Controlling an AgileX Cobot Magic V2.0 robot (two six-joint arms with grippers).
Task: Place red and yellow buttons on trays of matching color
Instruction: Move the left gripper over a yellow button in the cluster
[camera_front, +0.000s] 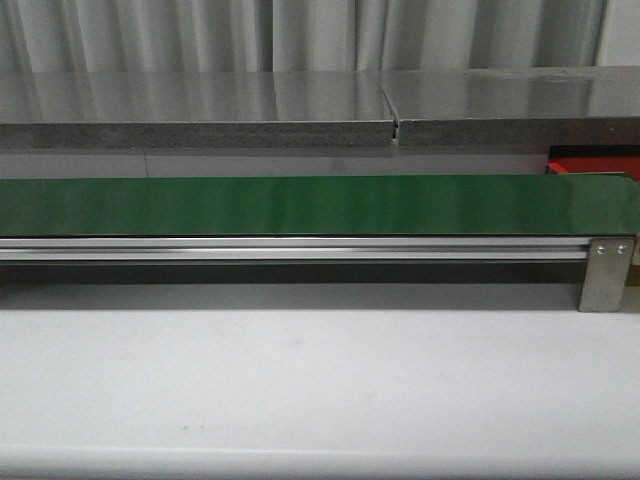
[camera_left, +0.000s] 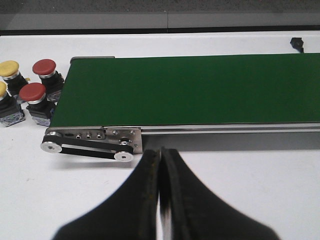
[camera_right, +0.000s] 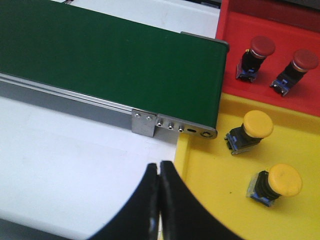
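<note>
Buttons wait unsorted beyond the left hand (camera_left: 161, 200), whose fingers are pressed together and hold nothing: two red buttons (camera_left: 44, 67) and two yellow buttons (camera_left: 9, 68) stand on the bench (camera_left: 240, 190) just beside the green belt (camera_left: 200, 87). The right hand (camera_right: 160, 205) is likewise pinched shut and empty, near the yellow tray (camera_right: 210, 200) and red tray (camera_right: 235, 55), each already holding two matching buttons. Next, I judge, the left hand should spread and grip one cap squarely.
</note>
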